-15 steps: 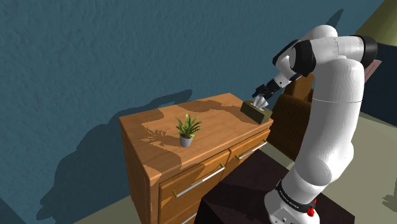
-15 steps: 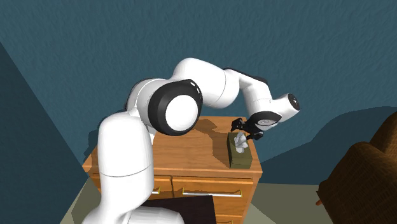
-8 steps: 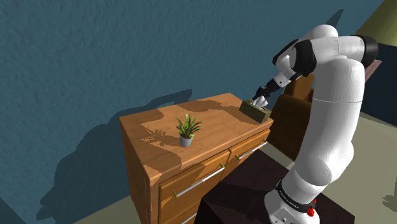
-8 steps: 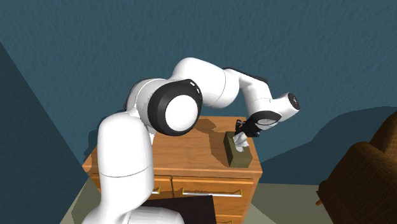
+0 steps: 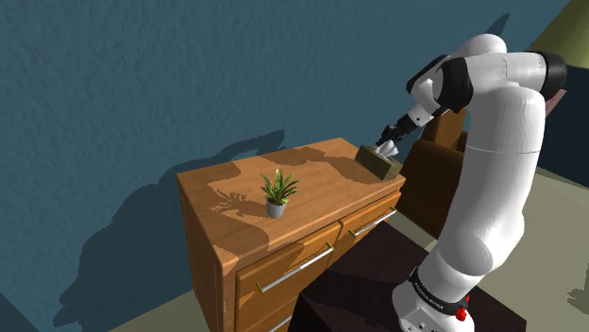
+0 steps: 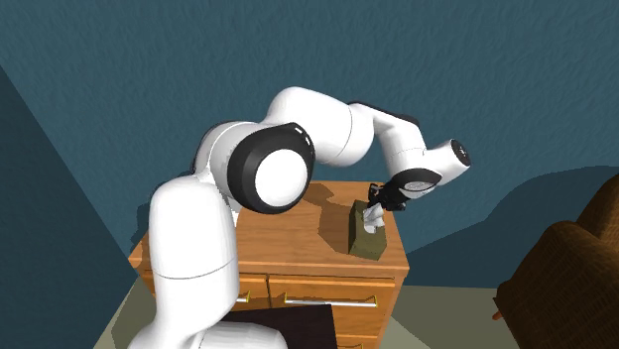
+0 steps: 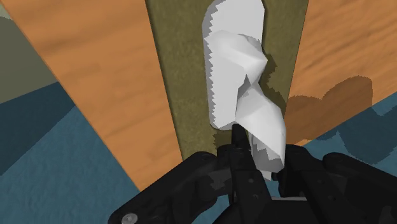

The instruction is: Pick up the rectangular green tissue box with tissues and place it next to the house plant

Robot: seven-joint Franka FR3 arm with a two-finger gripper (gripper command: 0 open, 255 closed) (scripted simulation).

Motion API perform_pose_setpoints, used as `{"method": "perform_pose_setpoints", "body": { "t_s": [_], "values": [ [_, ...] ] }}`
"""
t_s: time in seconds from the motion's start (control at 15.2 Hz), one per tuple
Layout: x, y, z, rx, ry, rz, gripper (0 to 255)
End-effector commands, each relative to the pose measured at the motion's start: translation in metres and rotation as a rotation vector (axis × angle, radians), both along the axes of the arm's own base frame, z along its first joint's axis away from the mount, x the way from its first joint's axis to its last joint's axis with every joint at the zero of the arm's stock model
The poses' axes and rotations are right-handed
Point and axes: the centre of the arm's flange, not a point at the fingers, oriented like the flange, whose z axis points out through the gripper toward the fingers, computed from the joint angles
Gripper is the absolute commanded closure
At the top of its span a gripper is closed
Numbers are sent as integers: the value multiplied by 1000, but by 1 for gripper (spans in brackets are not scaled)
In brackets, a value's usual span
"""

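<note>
Shoulder view: illegible lettering [image 5: 430, 293] on arm [image 5: 493, 170]

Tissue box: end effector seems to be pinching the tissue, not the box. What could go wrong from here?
1. The end effector is shut on the tissue, not the box; the tissue may pull out and the box drop.
2. The box looks tilted at a corner of the dresser; a slip could send it over the edge.
3. Hanging by a tissue, it may swing into the plant at placement.
</note>
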Motion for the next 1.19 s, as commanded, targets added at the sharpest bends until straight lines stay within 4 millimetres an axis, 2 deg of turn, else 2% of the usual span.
{"method": "perform_pose_setpoints", "body": {
  "t_s": [0.0,1.12],
  "values": [
    [0,0,10,0,1,0,255],
    [0,0,100,0,1,0,255]
  ]
}}
